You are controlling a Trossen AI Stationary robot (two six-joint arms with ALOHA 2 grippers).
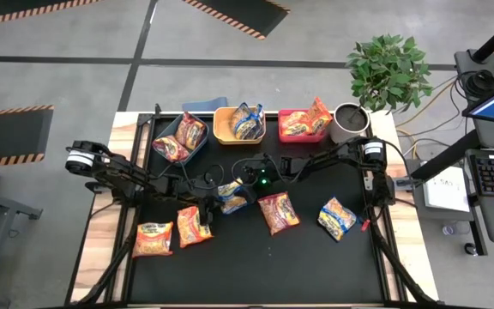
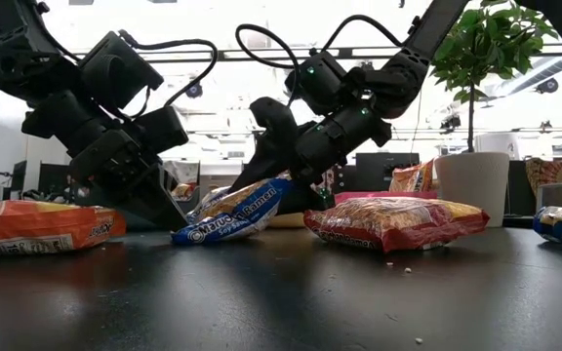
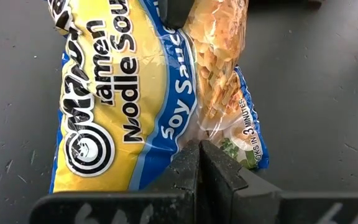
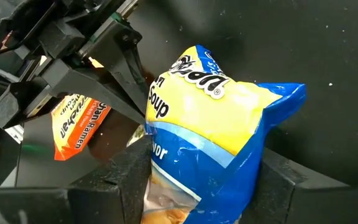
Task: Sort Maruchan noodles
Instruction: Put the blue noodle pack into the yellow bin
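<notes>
Maruchan ramen packets, some loose and some binned

A blue-trimmed soy sauce packet (image 1: 232,196) sits mid-desk, tilted with one end raised. Red-trimmed packets (image 1: 278,212) and orange-trimmed ones (image 1: 153,239) lie flat near the front, another blue-trimmed packet (image 1: 337,218) to the right. More packets (image 1: 247,122) stand tilted in the back bins.

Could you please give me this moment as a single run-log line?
step: handover | left gripper: shut on blue-trimmed yellow crinkly plastic ramen packet | right gripper: jaws around the packet's other end | packet: lifted mid-table
</notes>
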